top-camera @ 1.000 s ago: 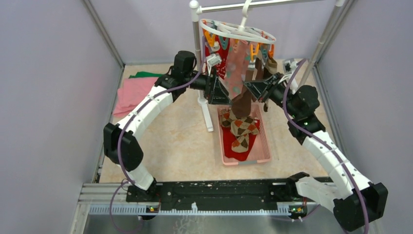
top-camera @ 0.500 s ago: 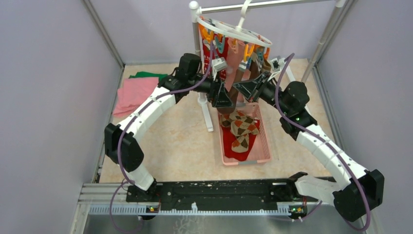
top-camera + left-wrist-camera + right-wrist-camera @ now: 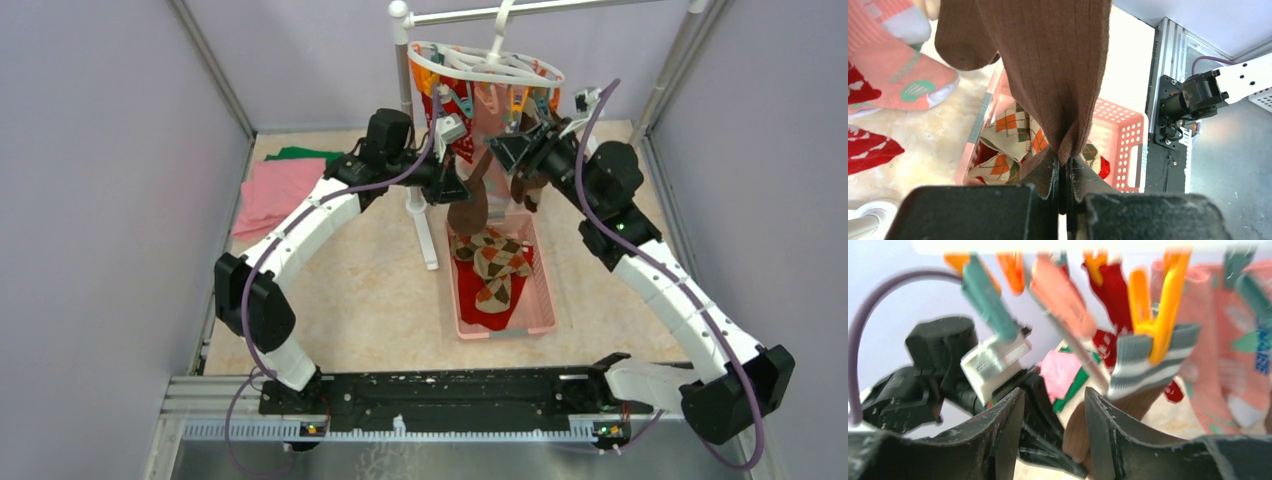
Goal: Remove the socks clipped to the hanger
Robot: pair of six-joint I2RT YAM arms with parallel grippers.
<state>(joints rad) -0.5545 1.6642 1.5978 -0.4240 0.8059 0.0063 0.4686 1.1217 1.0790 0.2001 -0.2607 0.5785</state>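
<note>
Brown sock (image 3: 1048,75), now clamped in left hand (image 3: 1064,172)

The top view is lit evenly and softly from above. Only faint shadows are cast on the table (image 3: 380,290) beneath the arms, and detail is kept sharp to the edges. A dull sheen is seen on the metal sheet (image 3: 400,460) at the bottom.

In the left wrist view the brown sock (image 3: 1058,75) is rendered sharply, while the left hand (image 3: 1064,175) is left dark and soft. A pale patch of glare is spread over the grey surface (image 3: 1228,165) at right.

The right wrist view is heavily blurred. The pegs (image 3: 1168,300) and socks (image 3: 1233,340) are smeared, the hanger (image 3: 1073,245) is blown out to white, and the right hand (image 3: 1053,425) is underexposed.
</note>
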